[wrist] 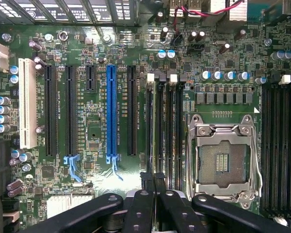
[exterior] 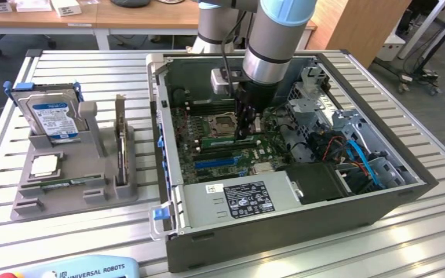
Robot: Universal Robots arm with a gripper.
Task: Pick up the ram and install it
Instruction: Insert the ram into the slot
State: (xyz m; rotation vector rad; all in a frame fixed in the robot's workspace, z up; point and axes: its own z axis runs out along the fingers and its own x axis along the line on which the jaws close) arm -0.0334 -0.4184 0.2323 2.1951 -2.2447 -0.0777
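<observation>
The jaws of the gripper, almost closed, pinch the ram; just beneath lies the motherboard, well apart the slatted table and wooden desks.

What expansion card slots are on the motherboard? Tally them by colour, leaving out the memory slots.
Black expansion slots: 4
Blue expansion slot: 1
White expansion slot: 1
Total: 6

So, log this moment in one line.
gripper: shut, inside grey computer case | over black memory slots beside metal CPU socket | thin green ram: at tip
</observation>
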